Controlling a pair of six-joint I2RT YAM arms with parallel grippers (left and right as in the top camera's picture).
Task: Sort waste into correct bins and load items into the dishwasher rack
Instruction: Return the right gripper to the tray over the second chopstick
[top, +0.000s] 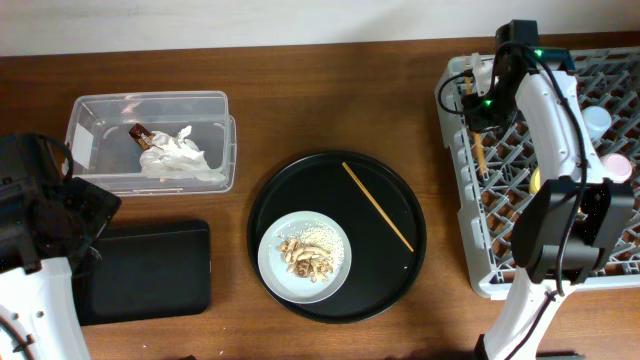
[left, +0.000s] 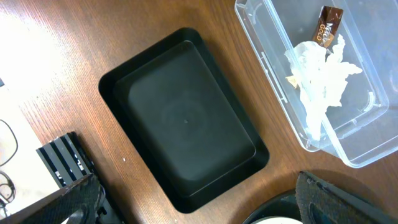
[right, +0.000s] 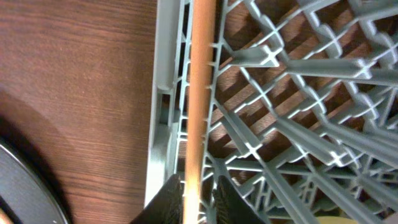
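My right gripper (right: 198, 196) is opening and has let go of a thin wooden chopstick (right: 198, 74) at the left edge of the grey dishwasher rack (top: 470, 260); the overhead view also shows that gripper (top: 482, 118). A second chopstick (top: 378, 205) lies on the round black tray (top: 400, 280), beside the pale plate (top: 272, 262) of beige food scraps (top: 305, 258). The crumpled white paper (top: 178, 158) and gold-brown wrapper (top: 142, 134) lie in the clear tub (top: 100, 110). My left gripper (left: 202, 202) is open and empty above the shallow black tray (left: 186, 118).
In the rack, partly hidden by my right arm, are a blue cup (top: 597, 120), a pink cup (top: 618, 165) and a bit of a yellow bowl (top: 537, 181). The shallow black tray (top: 150, 270) sits below the tub at the table's left.
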